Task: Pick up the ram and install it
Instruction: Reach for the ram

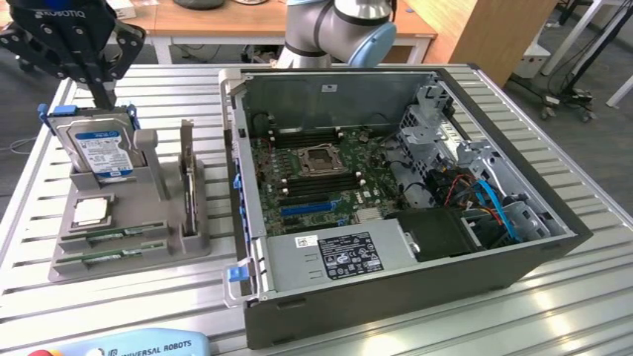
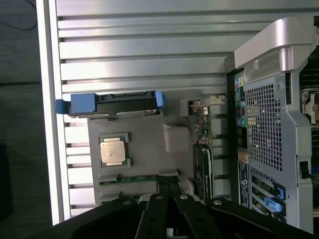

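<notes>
The hand (image 1: 103, 100) is hanging over the holder (image 1: 148, 152), which is sitting on the table (image 1: 59, 311). Under the hand, the drive (image 1: 99, 148) is standing in the holder. Farther from the hand, the processor (image 1: 89, 213) and then two rams (image 1: 111, 236) are lying. The case (image 1: 416, 289) is sitting beside the holder, at the exterior view's right of the hand.

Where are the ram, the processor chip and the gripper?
ram (image 1: 111, 236): exterior view, middle of the green stick.
processor chip (image 1: 89, 211): exterior view, centre of its silver top.
gripper (image 2: 168, 179): wrist view, between its shut fingertips.
</notes>
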Robot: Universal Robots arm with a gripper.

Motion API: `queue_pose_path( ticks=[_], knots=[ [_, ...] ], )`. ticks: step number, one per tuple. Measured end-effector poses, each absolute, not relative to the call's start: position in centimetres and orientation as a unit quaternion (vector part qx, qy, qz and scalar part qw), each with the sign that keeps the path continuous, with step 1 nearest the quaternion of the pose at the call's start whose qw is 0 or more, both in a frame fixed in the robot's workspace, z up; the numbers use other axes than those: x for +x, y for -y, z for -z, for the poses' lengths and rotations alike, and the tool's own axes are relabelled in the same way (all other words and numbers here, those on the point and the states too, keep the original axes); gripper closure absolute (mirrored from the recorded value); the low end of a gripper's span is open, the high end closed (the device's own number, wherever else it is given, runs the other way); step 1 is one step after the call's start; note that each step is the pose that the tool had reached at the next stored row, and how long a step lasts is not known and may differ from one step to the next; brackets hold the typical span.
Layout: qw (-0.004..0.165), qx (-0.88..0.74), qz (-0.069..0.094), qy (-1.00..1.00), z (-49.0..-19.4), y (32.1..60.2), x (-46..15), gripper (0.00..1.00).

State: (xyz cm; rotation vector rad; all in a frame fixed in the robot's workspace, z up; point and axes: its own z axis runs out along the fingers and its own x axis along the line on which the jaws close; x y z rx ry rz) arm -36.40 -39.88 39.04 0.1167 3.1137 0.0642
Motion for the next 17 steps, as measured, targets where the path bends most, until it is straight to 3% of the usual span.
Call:
queue_pose_path(
  ticks=[17],
  knots=[
    [0.013, 0.037, -0.021, -0.999, -39.0, 39.9, -38.7, 0.9]
  ],
)
